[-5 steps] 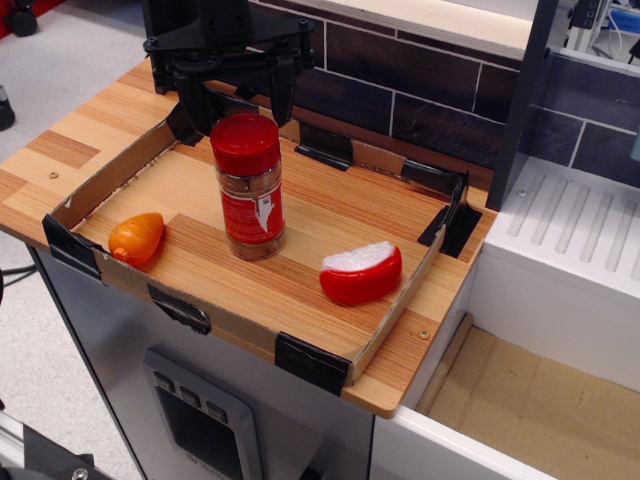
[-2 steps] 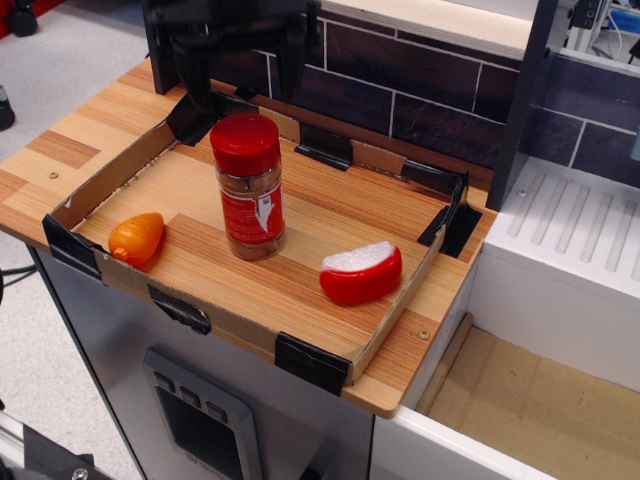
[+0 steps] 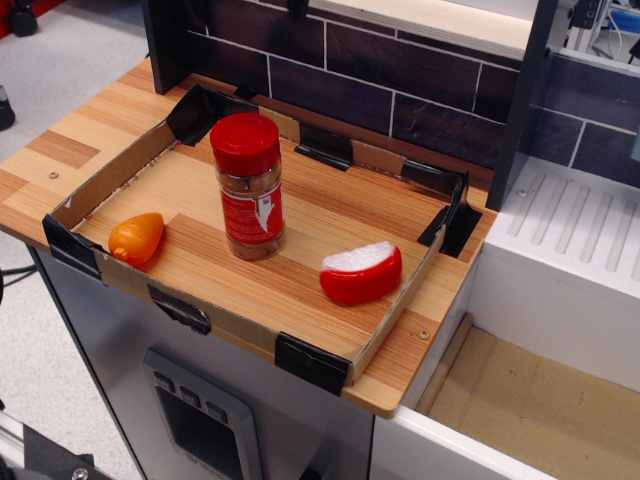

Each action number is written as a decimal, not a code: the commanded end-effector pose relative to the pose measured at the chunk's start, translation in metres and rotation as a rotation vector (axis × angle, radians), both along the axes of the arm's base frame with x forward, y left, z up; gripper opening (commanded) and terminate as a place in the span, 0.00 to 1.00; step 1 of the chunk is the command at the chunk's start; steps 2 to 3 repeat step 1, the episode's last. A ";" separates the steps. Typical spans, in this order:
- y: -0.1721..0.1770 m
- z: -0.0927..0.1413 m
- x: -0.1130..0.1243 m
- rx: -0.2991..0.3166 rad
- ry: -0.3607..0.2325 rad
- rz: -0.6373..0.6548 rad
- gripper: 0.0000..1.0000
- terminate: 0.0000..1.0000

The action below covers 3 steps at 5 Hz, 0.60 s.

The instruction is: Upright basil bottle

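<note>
A dark brick wall [image 3: 400,70] backs a wooden counter [image 3: 80,125] that carries a shallow cardboard tray [image 3: 110,170] with black tape at its corners. To the right sit a white ribbed unit [image 3: 570,220] and a cardboard-lined pit below it.

The bottle [image 3: 248,186] stands upright on its base in the left-middle of the tray, red cap on top, label facing the camera, nothing touching it. An orange toy [image 3: 136,238] lies near the tray's left front corner, and a cheese wedge [image 3: 361,272] rests to the bottle's right, both apart from it.

Compared with the earlier frames, the gripper that hovered behind and above the bottle has risen almost wholly out of view; the bottle, toy and wedge have not shifted. Only a dark sliver remains at the top edge, too little to show fingers, so whether the tool is spread or closed cannot be told. A dark post at upper left is cut off by the frame.
</note>
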<state>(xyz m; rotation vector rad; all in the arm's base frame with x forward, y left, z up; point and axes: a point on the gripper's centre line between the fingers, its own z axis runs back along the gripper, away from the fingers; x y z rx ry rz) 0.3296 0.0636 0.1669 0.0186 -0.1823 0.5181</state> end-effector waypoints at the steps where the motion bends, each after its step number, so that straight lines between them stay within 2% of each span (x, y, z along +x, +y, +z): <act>1: 0.003 0.025 0.002 0.015 -0.068 -0.005 1.00 1.00; 3: 0.003 0.025 0.002 0.015 -0.068 -0.005 1.00 1.00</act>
